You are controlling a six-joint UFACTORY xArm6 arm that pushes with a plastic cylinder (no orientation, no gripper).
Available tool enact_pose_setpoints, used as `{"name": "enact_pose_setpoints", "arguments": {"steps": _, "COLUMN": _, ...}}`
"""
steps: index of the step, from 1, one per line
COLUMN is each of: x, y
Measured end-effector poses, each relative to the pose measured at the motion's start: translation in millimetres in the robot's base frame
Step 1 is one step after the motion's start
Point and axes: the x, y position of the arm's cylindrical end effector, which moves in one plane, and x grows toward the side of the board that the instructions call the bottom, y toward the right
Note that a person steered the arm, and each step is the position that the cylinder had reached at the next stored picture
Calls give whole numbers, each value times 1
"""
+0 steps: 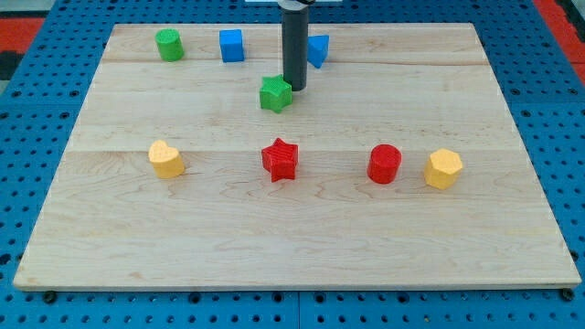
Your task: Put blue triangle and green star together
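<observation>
The green star (275, 94) lies on the wooden board near the view's top centre. The blue triangle (317, 49) sits just up and right of it, partly hidden behind the dark rod. My tip (294, 88) rests on the board right against the green star's right side, between the star and the blue triangle. The star and the triangle are apart, with the rod between them.
A green cylinder (168, 45) and a blue cube (231, 45) sit at the top left. A yellow heart (165, 159), a red star (281, 160), a red cylinder (385, 164) and a yellow hexagon (443, 169) form a row across the middle. The wooden board (292, 247) ends at blue pegboard.
</observation>
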Motion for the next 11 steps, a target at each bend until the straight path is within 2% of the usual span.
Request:
{"name": "enact_pose_setpoints", "arguments": {"steps": 2, "x": -43, "y": 85}}
{"name": "enact_pose_setpoints", "arguments": {"steps": 3, "x": -81, "y": 48}}
{"name": "enact_pose_setpoints", "arguments": {"steps": 5, "x": -106, "y": 0}}
{"name": "enact_pose_setpoints", "arguments": {"steps": 7, "x": -102, "y": -43}}
{"name": "enact_pose_setpoints", "arguments": {"steps": 8, "x": -102, "y": -34}}
{"name": "enact_pose_setpoints", "arguments": {"steps": 9, "x": -125, "y": -17}}
{"name": "enact_pose_setpoints", "arguments": {"steps": 11, "x": -88, "y": -18}}
